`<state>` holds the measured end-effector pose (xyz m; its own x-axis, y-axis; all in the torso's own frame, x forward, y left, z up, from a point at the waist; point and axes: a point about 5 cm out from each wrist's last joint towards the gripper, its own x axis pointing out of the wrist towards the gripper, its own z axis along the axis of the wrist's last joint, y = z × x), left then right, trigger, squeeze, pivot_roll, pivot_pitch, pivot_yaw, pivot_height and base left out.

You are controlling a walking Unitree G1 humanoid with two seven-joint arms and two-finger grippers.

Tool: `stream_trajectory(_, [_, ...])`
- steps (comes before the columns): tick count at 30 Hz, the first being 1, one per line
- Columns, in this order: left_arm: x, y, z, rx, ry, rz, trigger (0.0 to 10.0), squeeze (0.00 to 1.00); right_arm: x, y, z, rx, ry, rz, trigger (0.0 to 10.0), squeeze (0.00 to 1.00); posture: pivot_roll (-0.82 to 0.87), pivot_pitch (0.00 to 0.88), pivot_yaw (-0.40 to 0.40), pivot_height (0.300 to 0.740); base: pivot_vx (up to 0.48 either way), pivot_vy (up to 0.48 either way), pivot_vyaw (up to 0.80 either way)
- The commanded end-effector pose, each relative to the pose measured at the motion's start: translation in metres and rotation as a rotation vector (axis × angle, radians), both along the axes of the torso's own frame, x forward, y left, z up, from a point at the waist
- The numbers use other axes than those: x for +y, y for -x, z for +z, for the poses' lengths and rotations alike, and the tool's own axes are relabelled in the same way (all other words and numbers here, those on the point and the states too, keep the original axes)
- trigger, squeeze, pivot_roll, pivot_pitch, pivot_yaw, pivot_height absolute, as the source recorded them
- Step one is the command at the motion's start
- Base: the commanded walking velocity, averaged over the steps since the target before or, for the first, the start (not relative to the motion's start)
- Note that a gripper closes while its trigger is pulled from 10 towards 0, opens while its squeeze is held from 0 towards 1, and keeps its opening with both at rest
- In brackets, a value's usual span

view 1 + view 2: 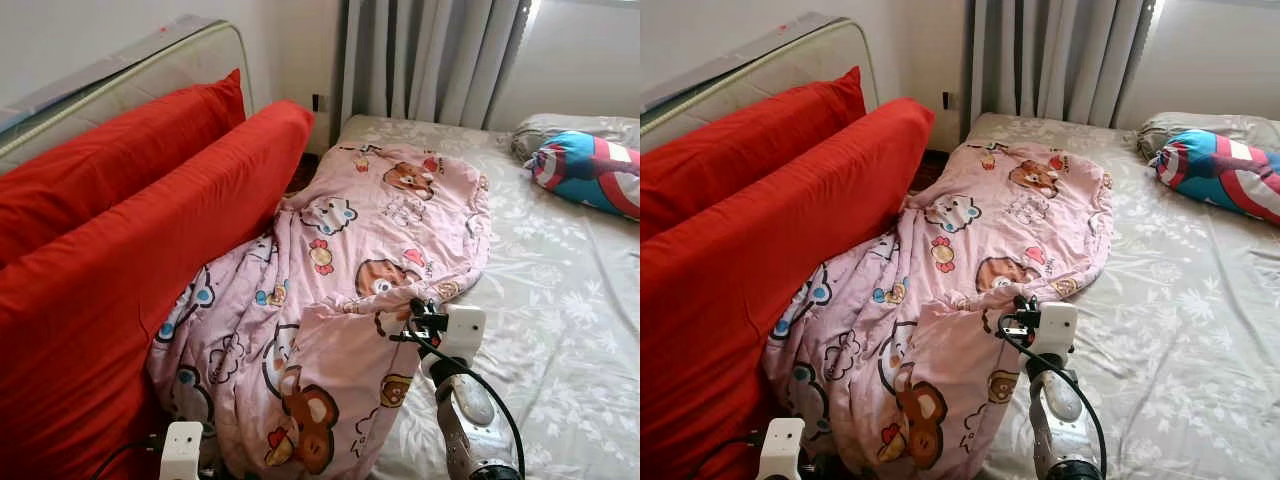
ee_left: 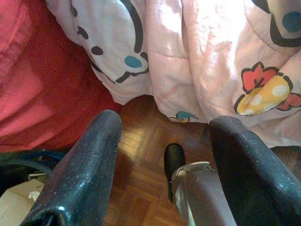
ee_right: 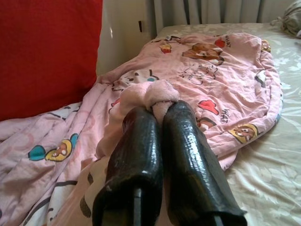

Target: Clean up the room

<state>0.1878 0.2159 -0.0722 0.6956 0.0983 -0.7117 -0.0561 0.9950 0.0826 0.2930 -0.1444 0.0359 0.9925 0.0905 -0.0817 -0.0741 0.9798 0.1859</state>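
I am tidying the bed, and the step in hand looks to be straightening the pink cartoon-print quilt (image 1: 340, 290), which is lying rumpled across the near side of the bed (image 1: 560, 300), one edge spilling down between the mattress and the big red cushions (image 1: 120, 250) leaning at my left. My right gripper (image 3: 157, 106) is pinching a bunched fold of that quilt, its two black fingers (image 3: 136, 155) pressed nearly together with a knob of pink fabric squeezed between the tips; seen from my head, this arm is reaching in from below onto the quilt's near fold, just beside its right edge where the grey floral sheet (image 1: 570, 350) begins. My left gripper (image 2: 162, 155) is hanging low with its fingers spread wide and holding nothing, pointing at the wooden floor (image 2: 141, 169), with the quilt's hanging hem just beyond it and the red cushion beside it. The next move, I judge, is calling for a lift and a pull away from the cushions toward the open sheet, so the cloth draws flat; the grip is small, so a slow pull seems wise lest the fold slip out. A striped bolster (image 1: 590, 170) is lying well apart, near the head of the bed.
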Motion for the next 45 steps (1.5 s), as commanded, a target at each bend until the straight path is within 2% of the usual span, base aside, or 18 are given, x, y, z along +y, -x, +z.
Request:
stream_trajectory(1, [0.0002,0.0096,-0.0052,0.033,-0.003,0.015,10.0,0.00,0.0012,0.0013,0.0024,-0.020,0.003,0.004,10.0,0.00,-0.02,0.000,-0.004,0.740,-0.277,0.000,0.00])
stream_trajectory(34, [0.0023,0.0163,-0.0089,0.074,-0.005,0.021,10.0,0.00,0.0028,0.0012,0.0029,-0.016,0.008,-0.001,10.0,0.00,-0.02,0.031,-0.007,0.740,-0.287,0.000,0.00])
stream_trajectory(45, [0.0019,0.0177,-0.0098,0.084,-0.006,0.016,10.0,0.00,0.0016,-0.0005,0.0089,-0.068,0.023,-0.020,10.0,0.00,-0.02,0.029,-0.007,0.740,-0.289,0.000,0.00])
